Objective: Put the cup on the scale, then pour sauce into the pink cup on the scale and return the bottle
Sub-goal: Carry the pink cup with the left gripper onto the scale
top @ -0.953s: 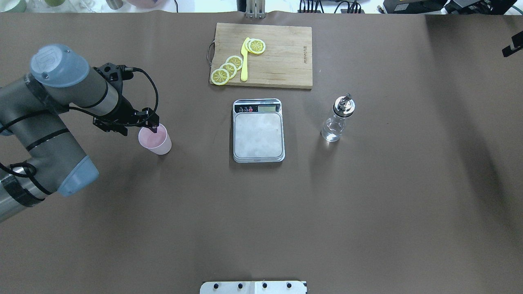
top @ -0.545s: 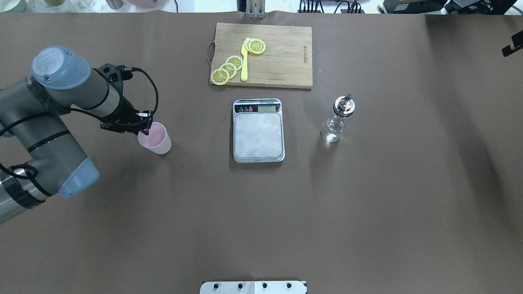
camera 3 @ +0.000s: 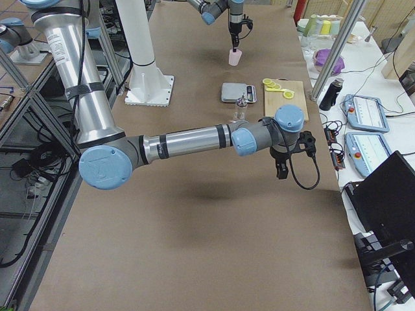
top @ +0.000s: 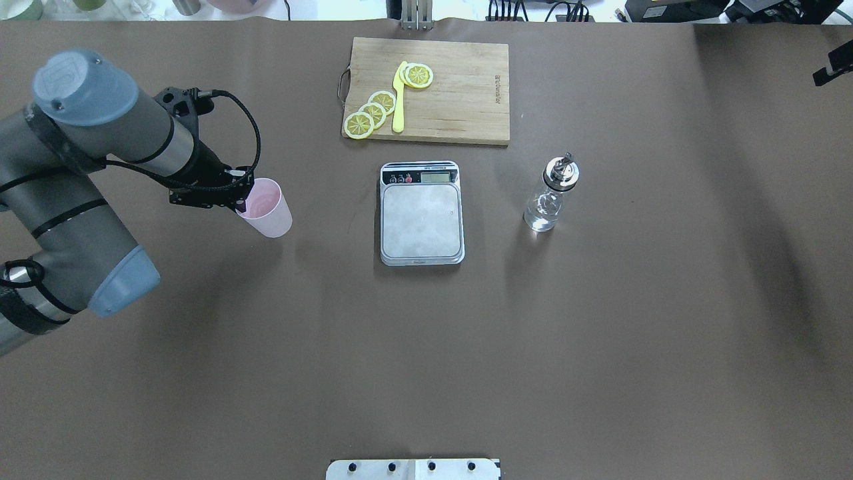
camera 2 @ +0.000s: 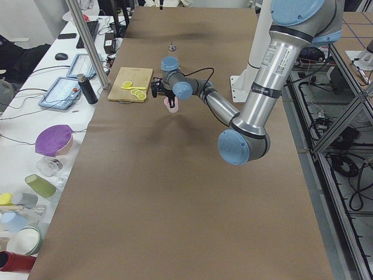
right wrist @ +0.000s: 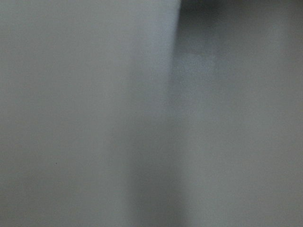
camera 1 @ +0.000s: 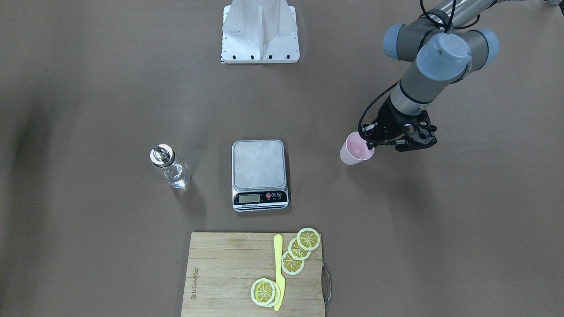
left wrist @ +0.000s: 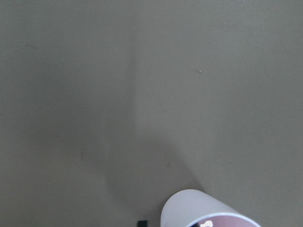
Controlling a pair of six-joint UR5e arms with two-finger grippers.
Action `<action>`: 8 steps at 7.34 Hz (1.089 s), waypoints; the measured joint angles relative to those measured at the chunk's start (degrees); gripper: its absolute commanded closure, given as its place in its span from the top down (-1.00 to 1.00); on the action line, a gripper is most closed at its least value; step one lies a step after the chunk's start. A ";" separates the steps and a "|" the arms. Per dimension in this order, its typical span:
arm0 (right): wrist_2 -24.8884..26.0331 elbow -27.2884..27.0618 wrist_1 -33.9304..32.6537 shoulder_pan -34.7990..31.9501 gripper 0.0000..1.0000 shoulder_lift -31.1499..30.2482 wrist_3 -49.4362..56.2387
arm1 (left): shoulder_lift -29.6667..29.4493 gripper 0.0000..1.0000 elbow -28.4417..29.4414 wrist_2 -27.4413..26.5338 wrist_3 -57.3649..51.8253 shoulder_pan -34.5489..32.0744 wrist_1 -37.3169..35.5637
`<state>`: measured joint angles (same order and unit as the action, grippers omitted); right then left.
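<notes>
The pale pink cup [top: 268,208] hangs tilted above the table, left of the scale [top: 421,220]. My left gripper [top: 243,199] is shut on the cup's rim, one finger inside it; both also show in the front view, cup [camera 1: 355,149] and gripper [camera 1: 370,143]. The cup's wall shows at the bottom of the left wrist view [left wrist: 189,210], right of centre. The scale's steel platform [camera 1: 259,164] is bare. The clear glass bottle [top: 550,197] with chrome cap stands upright right of the scale, holding clear sauce [camera 1: 178,179]. My right gripper [camera 3: 281,170] hangs far right, apart from everything; I cannot tell its state.
A wooden cutting board [top: 460,100] with lemon slices [top: 373,110] and a yellow knife [top: 398,100] lies behind the scale. Brown table cover [top: 426,347] spreads all around. The robot's base plate [top: 413,469] sits at the near edge.
My left gripper has closed on the cup's rim, lifted the cup off the table, and carried it a little up and right toward the scale.
</notes>
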<state>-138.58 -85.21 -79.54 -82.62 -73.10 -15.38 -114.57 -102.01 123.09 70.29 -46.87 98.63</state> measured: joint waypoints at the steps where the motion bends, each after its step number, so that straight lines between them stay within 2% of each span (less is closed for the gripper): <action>1: 0.84 -0.70 0.00 0.47 1.00 0.16 -0.09 | -3.65 -1.00 -0.12 0.86 1.96 -0.56 -3.67; 4: 4.08 -2.61 0.00 2.39 1.00 0.56 -0.72 | -16.56 -1.00 5.89 0.02 12.78 1.57 -7.30; 6: 4.39 -2.74 0.00 2.83 1.00 0.66 -1.01 | -23.01 -1.00 11.79 -5.09 17.33 5.13 -7.39; 8: 4.38 -2.88 0.00 3.07 1.00 0.63 -1.73 | -25.40 -1.00 14.46 -10.78 19.55 9.00 -7.46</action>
<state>-134.20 -88.09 -79.54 -79.55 -72.47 -17.11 -139.97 -87.55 112.31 89.84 -37.87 91.17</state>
